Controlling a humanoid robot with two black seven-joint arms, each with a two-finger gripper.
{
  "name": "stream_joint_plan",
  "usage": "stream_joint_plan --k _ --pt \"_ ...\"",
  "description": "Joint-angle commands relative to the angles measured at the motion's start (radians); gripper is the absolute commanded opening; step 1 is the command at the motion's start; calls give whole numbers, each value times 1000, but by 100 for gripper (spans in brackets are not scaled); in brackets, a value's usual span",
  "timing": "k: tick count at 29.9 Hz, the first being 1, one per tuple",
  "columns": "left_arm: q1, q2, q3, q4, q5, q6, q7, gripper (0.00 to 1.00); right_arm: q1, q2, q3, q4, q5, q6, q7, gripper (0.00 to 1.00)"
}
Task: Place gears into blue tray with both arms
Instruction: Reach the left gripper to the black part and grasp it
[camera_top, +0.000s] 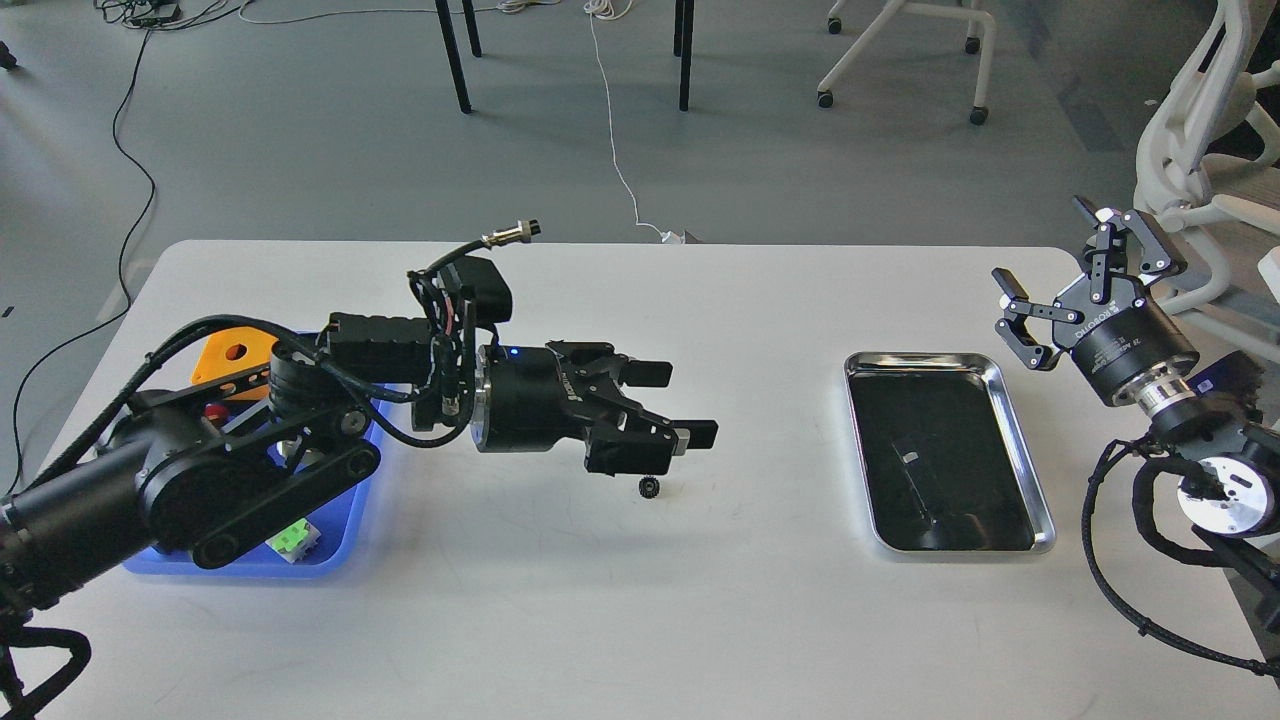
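Note:
One small black gear (649, 487) lies on the white table near its middle. My left gripper (680, 403) hangs open just above and slightly right of that gear, its fingers (700, 434) pointing right with nothing between them. The left arm crosses over the blue tray (340, 545) at the left and hides most of it. My right gripper (1070, 255) is open and empty, raised near the table's right edge, past the steel tray.
A shiny steel tray (1014, 440) with a dark floor lies right of centre. In or by the blue tray are an orange block (232, 355) and a green-and-white push-button (292, 540). Chairs and cables stand on the floor beyond the table.

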Motion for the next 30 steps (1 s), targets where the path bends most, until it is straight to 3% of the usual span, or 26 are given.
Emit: stream_joint_plan --k 1,6,14,20,30 --pt "-38 -78 49 81 79 14 1 95 -10 -12 5 2 0 2 0 97" --pt "-102 -149 206 175 79 19 1 94 -15 -12 5 3 0 0 0 97" --pt "-105 -215 264 345 79 29 1 91 -18 -12 5 3 0 0 0 97" --pt "-105 -206 318 385 79 29 1 86 -24 -11 6 3 0 2 0 97" --pt "-92 -199 320 401 79 29 1 68 -39 -11 6 3 0 3 0 97"
